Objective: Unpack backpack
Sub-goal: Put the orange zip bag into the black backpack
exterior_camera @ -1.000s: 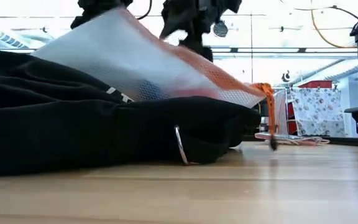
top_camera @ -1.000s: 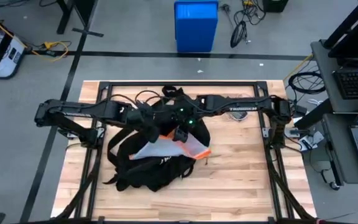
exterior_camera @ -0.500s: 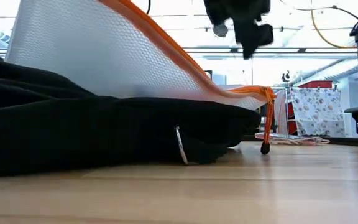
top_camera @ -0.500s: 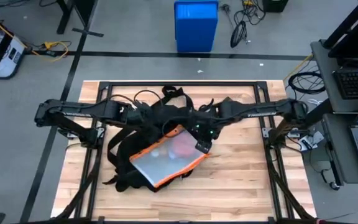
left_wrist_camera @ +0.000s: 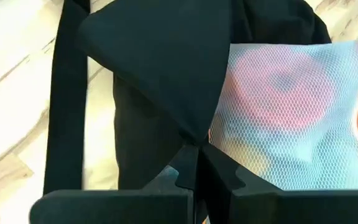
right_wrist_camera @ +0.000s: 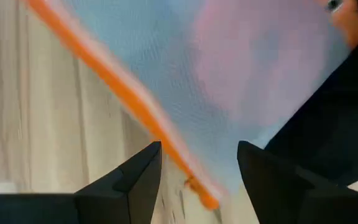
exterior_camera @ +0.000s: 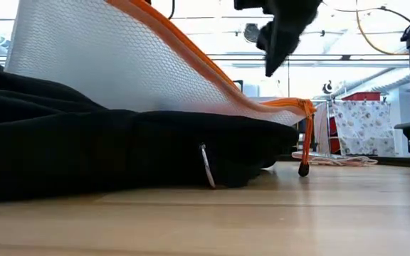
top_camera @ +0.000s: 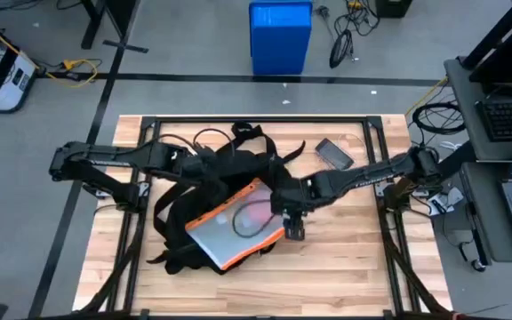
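Note:
The black backpack (top_camera: pixel 204 200) lies flat on the wooden table. A white mesh pouch with an orange zip edge (top_camera: pixel 236 226) lies on top of it, tilted, its far corner raised (exterior_camera: pixel 119 64); something red shows through the mesh (left_wrist_camera: pixel 284 93). Its zip pull (exterior_camera: pixel 303 153) hangs over the backpack's right side. My left gripper (top_camera: pixel 210 169) is shut on backpack fabric next to the pouch. My right gripper (top_camera: pixel 293 228) hovers open over the pouch's right corner, with the orange edge (right_wrist_camera: pixel 123 93) showing between its fingers, touching nothing. My left gripper pinches a fold of the backpack's black fabric (left_wrist_camera: pixel 194 134) between its two shut fingers, beside the pouch's edge. The fabric is drawn up into a taut peak at the fingertips (left_wrist_camera: pixel 191 168). The rest of the backpack stays on the table.
A dark flat phone-like thing (top_camera: pixel 333 153) lies on the table at the far right. Black frame bars (top_camera: pixel 256 120) run along the table's edges. Loose straps (top_camera: pixel 247 133) trail from the backpack's far side. Bare wood (top_camera: pixel 345 267) shows at the near right.
My right gripper has drawn the mesh pouch out toward the near right; the pouch has turned flat and come to rest on the backpack. The gripper has then moved a little toward the near edge, still over the pouch, which has stayed still.

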Tool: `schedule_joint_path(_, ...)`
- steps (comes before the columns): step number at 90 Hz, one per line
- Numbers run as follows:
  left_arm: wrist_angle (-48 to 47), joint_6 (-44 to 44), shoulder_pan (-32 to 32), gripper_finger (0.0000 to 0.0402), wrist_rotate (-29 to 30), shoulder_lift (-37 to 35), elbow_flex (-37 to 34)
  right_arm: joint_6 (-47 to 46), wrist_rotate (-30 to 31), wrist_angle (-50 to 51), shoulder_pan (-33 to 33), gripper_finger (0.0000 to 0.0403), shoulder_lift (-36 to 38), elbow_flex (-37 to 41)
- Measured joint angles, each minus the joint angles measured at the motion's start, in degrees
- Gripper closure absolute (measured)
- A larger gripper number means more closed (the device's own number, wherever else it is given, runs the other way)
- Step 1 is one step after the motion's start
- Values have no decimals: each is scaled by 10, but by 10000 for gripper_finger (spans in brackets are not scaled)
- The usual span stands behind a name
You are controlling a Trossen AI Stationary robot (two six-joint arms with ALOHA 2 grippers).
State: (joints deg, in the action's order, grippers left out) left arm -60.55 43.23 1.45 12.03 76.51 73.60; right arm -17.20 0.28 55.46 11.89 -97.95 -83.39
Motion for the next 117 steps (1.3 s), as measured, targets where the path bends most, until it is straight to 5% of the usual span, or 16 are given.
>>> schedule_joint_path(44, 0, -31, 0, 401, -15, 0, 0, -30, 50, -70, 4, 206, -1, 125)
schedule_joint_path(55, 0, -35, 0, 401, -16, 0, 0, -27, 56, -93, -16, 245, -6, 131)
schedule_joint_path(72, 3, -40, 0, 401, -22, 0, -1, 6, 56, -105, -29, 383, -7, 119)
schedule_joint_path(117, 108, -74, 0, 401, -56, 0, -1, 74, 101, -219, -104, 396, -7, 24)
